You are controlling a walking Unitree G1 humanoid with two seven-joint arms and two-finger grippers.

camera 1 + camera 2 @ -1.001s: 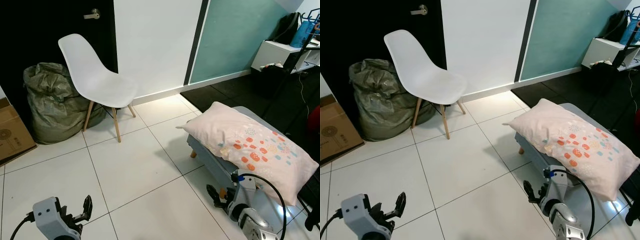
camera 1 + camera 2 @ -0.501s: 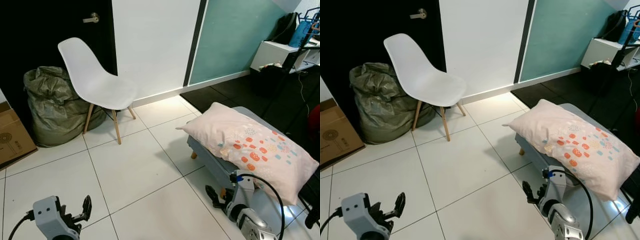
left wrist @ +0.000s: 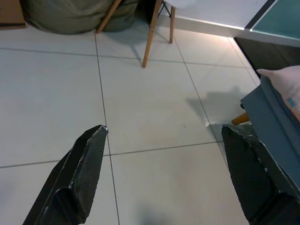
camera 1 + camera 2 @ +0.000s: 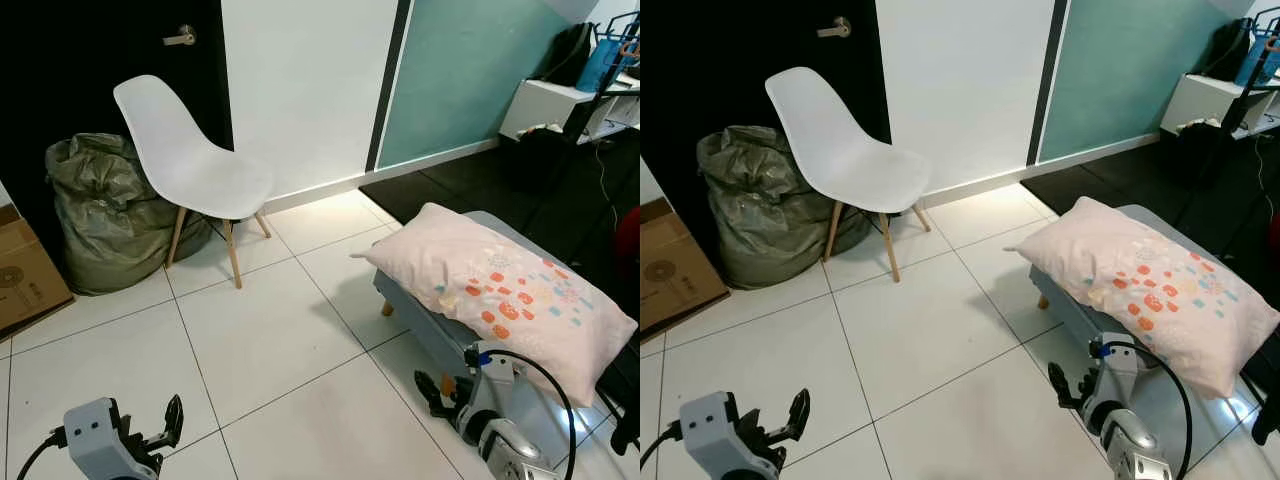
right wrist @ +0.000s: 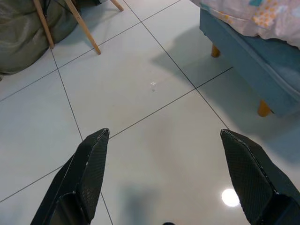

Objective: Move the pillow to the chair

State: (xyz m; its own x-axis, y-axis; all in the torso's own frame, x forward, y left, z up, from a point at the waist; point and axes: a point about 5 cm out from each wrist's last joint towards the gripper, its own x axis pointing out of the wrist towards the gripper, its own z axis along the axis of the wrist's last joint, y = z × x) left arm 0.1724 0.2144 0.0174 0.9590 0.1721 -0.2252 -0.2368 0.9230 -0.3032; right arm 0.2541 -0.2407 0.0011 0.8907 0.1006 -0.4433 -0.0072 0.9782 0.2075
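The pillow lies on a blue footstool at about 3 o'clock. It looks soft and light — it will sag, so grab a thick edge near the middle. The white chair waits at 11 o'clock, beside a green sack and a cardboard box. Open floor lies between. The left hand and right hand are both spread wide — holding nothing, well above the tiles.

Bright, even indoor light fills the room, and all views are sharp with no motion blur. The glossy white tiled floor carries a small round glare spot near one black fingertip in the right wrist view. Soft shadows lie beyond the fingers, beneath the blue-grey upholstered footstool.
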